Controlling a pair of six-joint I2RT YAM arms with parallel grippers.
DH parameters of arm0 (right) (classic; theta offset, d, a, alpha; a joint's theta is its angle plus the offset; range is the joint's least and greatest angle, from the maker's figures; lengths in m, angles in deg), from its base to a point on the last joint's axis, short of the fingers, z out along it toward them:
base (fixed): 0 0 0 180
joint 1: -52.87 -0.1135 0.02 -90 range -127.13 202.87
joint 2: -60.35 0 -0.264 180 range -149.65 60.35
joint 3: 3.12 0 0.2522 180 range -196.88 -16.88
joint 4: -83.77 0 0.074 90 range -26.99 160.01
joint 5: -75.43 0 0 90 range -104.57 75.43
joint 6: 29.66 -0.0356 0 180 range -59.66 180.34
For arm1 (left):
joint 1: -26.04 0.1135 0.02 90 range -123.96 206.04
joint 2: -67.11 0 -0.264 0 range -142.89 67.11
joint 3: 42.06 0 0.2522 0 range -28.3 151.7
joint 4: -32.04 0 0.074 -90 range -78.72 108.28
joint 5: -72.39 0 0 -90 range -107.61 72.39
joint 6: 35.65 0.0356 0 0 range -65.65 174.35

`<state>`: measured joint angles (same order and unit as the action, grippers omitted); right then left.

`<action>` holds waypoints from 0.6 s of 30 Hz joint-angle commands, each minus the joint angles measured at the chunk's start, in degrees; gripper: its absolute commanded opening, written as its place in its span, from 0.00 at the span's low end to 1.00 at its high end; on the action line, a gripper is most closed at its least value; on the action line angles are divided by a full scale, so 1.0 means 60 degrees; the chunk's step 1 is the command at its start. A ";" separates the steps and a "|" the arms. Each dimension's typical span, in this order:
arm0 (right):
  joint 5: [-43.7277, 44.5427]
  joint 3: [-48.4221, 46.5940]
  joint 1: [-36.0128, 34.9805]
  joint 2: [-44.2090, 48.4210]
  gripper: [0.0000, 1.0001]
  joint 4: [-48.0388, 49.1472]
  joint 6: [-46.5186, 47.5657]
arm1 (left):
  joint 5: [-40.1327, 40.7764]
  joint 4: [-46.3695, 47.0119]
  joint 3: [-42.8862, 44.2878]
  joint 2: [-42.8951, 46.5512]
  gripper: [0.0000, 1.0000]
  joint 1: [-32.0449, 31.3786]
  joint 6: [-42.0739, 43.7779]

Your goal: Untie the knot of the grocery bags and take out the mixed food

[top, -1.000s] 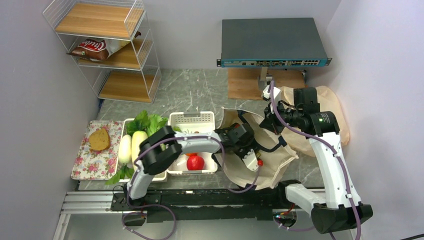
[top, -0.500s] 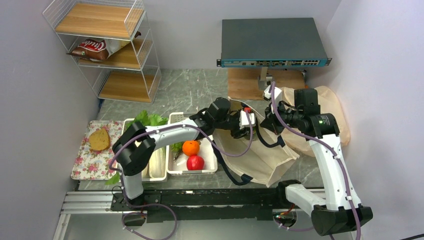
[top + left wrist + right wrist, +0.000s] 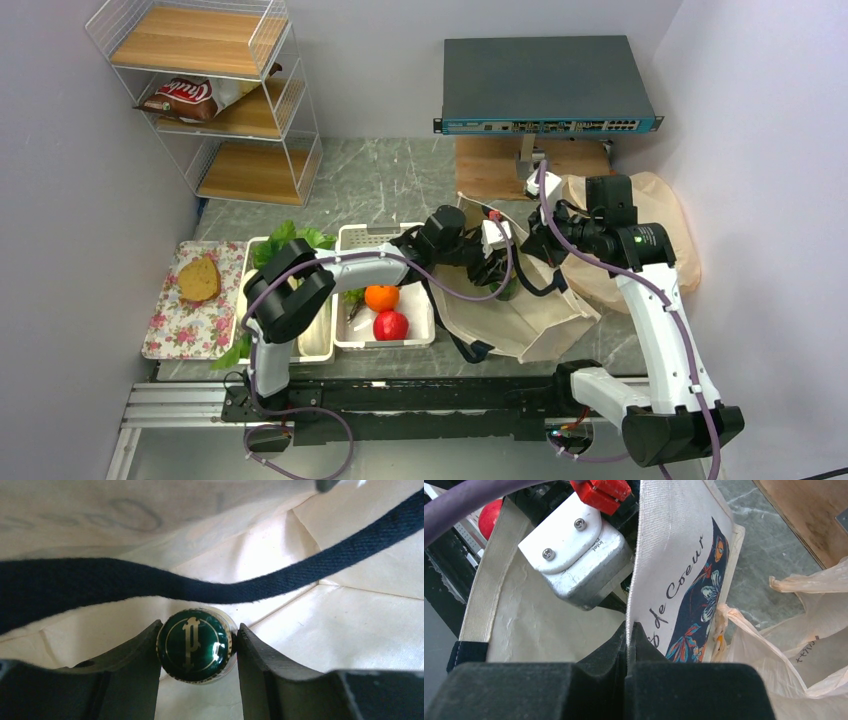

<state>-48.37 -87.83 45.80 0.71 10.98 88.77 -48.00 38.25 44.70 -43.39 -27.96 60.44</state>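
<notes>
I find the left tool clamped on the cap of the green bottle, inside the tote on the table's right half. The right tool pinches the tote's rim. I judge the bottle rigid, heavy and slick: grip the neck.

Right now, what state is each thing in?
Left gripper, closed on the bottle inside the tote.
Right gripper, shut on the tote's rim.
Bottle, cap gripped.
Tote, mouth held open.
Plastic bag, slack beside the tote.
Orange and apple, in the white bin.

Bright, even light, soft shadows; glare glints on the green bottle cap (wrist foregrounds blurred).
</notes>
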 commanded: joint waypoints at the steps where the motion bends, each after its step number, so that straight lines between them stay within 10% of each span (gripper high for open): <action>1: -0.0153 -0.0021 -0.0044 0.0068 0.00 0.0122 0.0010 | -0.0291 0.0895 -0.0145 0.0481 0.00 0.0133 -0.0113; 18: 0.0963 0.0819 -0.0040 0.0421 0.00 -0.0560 0.0770 | -0.0092 -0.0348 0.1617 -0.0582 0.07 -0.0729 0.0674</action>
<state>-44.50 -84.80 45.91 2.09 10.90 91.48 -47.44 34.12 50.05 -46.27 -30.78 64.09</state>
